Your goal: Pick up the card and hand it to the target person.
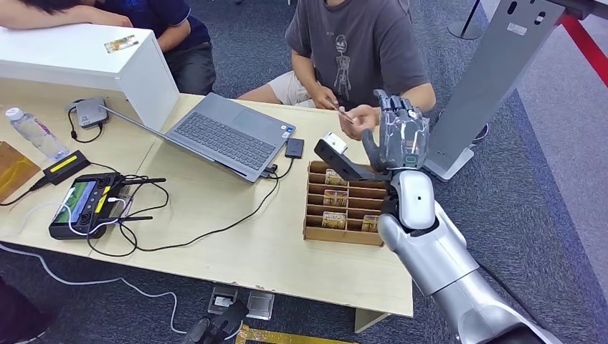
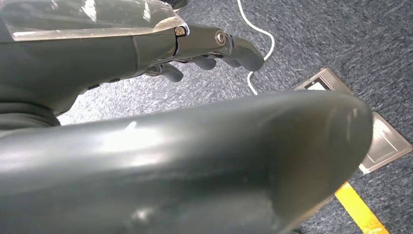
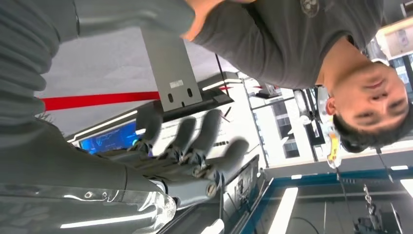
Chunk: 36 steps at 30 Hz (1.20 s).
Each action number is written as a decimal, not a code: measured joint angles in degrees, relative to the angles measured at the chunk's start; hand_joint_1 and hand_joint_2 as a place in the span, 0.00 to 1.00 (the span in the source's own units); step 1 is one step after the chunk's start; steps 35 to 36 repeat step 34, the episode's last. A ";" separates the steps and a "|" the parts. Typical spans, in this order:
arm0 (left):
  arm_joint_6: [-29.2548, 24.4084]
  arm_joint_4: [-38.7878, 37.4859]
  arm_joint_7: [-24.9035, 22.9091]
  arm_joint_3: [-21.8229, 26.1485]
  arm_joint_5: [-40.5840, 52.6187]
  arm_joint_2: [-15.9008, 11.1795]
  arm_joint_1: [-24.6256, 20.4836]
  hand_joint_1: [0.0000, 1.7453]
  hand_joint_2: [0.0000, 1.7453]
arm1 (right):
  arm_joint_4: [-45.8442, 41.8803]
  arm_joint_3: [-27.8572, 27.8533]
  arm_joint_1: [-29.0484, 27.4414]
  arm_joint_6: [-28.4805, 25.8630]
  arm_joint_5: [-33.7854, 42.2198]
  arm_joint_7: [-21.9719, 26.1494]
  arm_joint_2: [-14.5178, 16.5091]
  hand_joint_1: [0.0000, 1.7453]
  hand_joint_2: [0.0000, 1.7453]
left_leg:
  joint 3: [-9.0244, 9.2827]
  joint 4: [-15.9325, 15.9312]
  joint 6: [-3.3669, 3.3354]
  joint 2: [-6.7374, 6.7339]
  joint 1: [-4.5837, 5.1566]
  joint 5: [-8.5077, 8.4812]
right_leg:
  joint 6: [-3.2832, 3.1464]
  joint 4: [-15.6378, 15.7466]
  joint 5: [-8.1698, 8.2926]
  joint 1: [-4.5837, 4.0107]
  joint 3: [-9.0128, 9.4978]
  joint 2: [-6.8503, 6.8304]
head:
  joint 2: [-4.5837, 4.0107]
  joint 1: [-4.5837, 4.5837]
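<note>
Silver right hand (image 1: 401, 136) spread, holding nothing, beside person's hand (image 1: 361, 118) holding card (image 1: 345, 115).

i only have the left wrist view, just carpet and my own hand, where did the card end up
Observer: The card is in the hands of the person in the grey shirt, across the table.
Operator: right hand?
Observer: The right hand is raised beside the person's hand, fingers apart, holding nothing.
Operator: more cards left?
Observer: Yes, the wooden tray near the table's edge holds several.
</note>
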<state>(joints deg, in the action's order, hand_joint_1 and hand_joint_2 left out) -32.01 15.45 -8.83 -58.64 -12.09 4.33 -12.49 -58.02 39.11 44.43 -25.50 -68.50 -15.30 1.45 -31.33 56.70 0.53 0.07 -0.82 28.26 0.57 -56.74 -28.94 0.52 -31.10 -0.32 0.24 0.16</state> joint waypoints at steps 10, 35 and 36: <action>-0.74 0.00 0.16 0.03 -1.16 -0.01 0.31 0.00 0.00 | 3.00 0.19 -0.60 -3.67 8.81 5.16 1.80 0.00 1.00 | 0.02 0.00 0.00 -0.01 0.00 0.00 | 0.00 0.00 0.00 0.00 0.00 0.00 | 0.00 0.01; -1.62 0.00 1.04 1.31 -2.88 -0.52 2.00 0.00 0.00 | -15.62 -1.66 -23.89 -12.32 60.02 26.40 0.21 0.00 1.00 | 0.02 0.00 0.00 -0.03 0.00 0.01 | 0.00 0.02 -0.01 0.00 -0.03 0.02 | 0.00 -0.01; -1.62 0.00 1.04 1.31 -2.88 -0.52 2.00 0.00 0.00 | -15.62 -1.66 -23.89 -12.32 60.02 26.40 0.21 0.00 1.00 | 0.02 0.00 0.00 -0.03 0.00 0.01 | 0.00 0.02 -0.01 0.00 -0.03 0.02 | 0.00 -0.01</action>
